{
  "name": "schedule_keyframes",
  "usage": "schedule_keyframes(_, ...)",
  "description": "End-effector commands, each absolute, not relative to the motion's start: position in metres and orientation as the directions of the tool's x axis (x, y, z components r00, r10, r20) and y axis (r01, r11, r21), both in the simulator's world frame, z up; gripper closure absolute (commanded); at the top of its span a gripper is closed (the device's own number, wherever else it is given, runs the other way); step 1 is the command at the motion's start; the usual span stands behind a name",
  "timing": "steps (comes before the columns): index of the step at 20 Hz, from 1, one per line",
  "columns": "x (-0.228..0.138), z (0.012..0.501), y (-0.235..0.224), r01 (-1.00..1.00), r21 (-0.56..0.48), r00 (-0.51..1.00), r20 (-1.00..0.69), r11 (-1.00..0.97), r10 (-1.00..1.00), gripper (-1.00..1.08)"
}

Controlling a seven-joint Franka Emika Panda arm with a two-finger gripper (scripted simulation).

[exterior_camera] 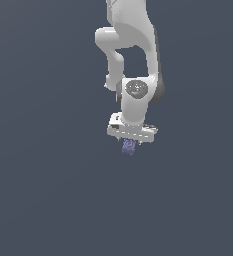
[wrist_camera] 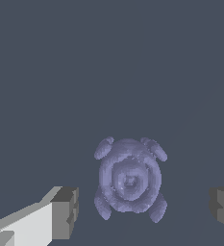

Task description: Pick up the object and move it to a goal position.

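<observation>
- Gripper (wrist_camera: 142, 206) was spread wide, jaws flanking the object (wrist_camera: 130, 179) without contact, likely lined up for a pinch
- Exterior view: object (exterior_camera: 129, 146) at frame centre, directly under the gripper (exterior_camera: 131, 137)

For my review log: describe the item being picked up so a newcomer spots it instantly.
Follow the white arm down to its tool. Directly beneath sits the object, a tiny bluish-purple lump with four nubs, the only coloured thing on the plain grey floor.
</observation>
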State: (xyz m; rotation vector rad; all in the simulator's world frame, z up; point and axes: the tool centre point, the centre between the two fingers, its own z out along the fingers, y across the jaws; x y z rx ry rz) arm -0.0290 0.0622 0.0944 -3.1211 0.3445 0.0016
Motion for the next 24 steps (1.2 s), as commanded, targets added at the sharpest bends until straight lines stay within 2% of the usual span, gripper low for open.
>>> schedule_keyframes(1, -0.031, 0.092, 0.065, -0.225, 0.000, 0.974, 0.000, -0.974, -0.225, -0.92)
schedule_keyframes(8, -0.031, 0.086, 0.065, -0.224, 0.000, 0.975, -0.001, -0.975, -0.224, -0.92)
schedule_keyframes(22, -0.031, 0.041, 0.066, -0.226, 0.000, 0.974, 0.000, -0.974, -0.226, -0.92)
schedule_keyframes(23, -0.031, 0.041, 0.066, -0.226, 0.000, 0.974, 0.000, -0.974, -0.226, 1.08)
schedule_keyframes(24, -0.031, 0.041, 0.066, -0.226, 0.000, 0.974, 0.000, -0.974, -0.226, 1.08)
